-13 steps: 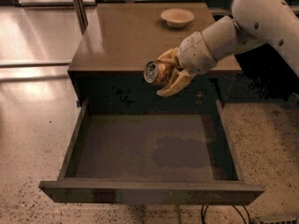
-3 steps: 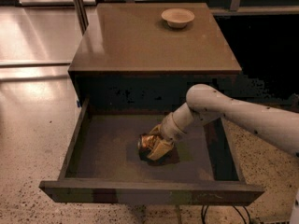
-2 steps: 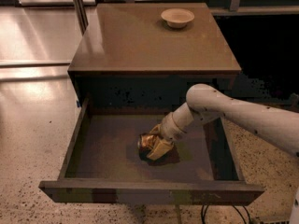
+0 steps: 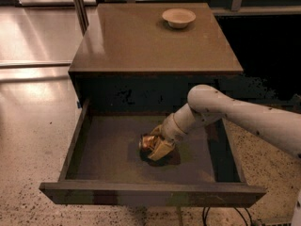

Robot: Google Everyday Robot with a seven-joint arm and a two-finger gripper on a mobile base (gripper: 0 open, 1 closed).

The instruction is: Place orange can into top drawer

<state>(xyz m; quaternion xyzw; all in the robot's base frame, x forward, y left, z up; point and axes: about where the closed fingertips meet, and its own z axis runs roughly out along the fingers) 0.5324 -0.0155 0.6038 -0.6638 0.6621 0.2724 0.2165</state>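
Note:
The top drawer stands pulled wide open under the square-topped cabinet. My gripper is down inside the drawer, near the middle of its floor. The orange can lies on its side between the yellowish fingers, low on the drawer floor. Only its mottled orange-gold left part shows; the rest is hidden by the fingers. My white arm reaches in from the right.
A pale shallow bowl sits at the back right of the cabinet top. Shiny floor lies to the left, speckled floor in front. Dark cables trail on the floor below the drawer front. A metal post stands behind left.
Since 4.3 s ago the gripper has carried the can from above the cabinet's front edge down into the drawer. Over the last second nothing has visibly moved.

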